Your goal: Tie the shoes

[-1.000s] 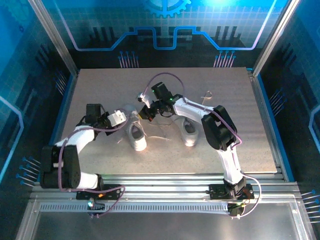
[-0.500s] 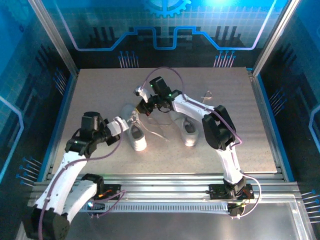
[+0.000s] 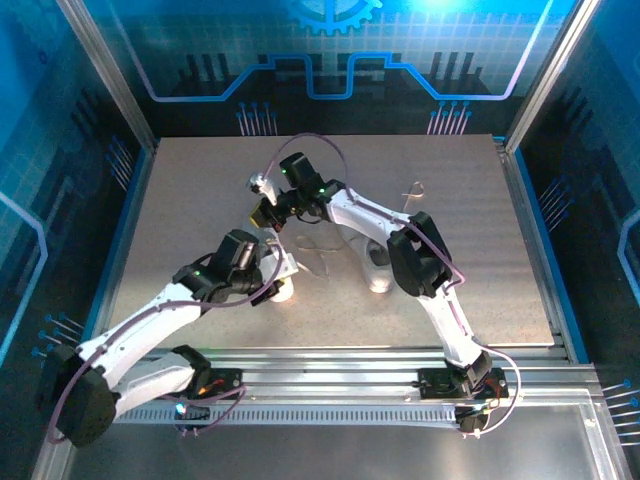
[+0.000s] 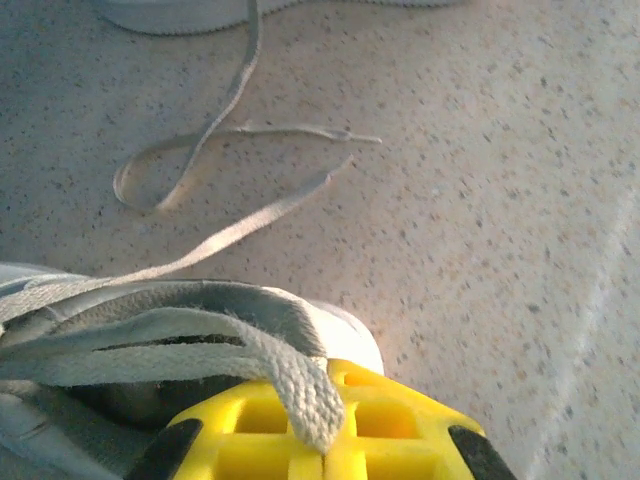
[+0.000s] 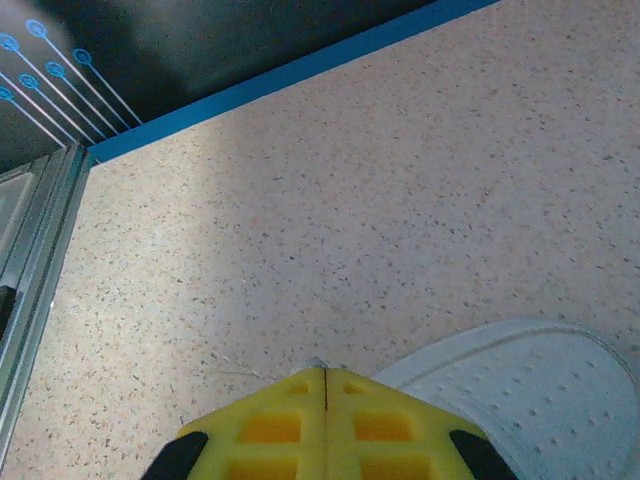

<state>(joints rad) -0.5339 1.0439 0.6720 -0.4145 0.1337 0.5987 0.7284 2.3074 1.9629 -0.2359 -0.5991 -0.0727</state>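
Two white shoes lie mid-table. The left shoe (image 3: 284,292) is mostly hidden under my left arm; the right shoe (image 3: 377,268) lies beside it. My left gripper (image 3: 277,272) is over the left shoe. In the left wrist view its yellow jaws (image 4: 322,450) are shut on a flat white lace (image 4: 290,375) running from the left shoe (image 4: 150,320). A slack lace (image 4: 200,170) loops on the table beyond. My right gripper (image 3: 262,212) is at the left shoe's toe end, its jaws (image 5: 326,372) shut with a small pale lace tip (image 5: 315,364) peeking out, beside a perforated white toe (image 5: 530,390).
The speckled table (image 3: 450,200) is open at the back and right. A small thin loop (image 3: 414,189) lies far right of the shoes. The blue rim (image 5: 300,65) and metal frame (image 3: 130,110) bound the left side.
My left arm has swung in from the left, its gripper now over the left shoe. My right gripper has drawn away to the left and farther back.
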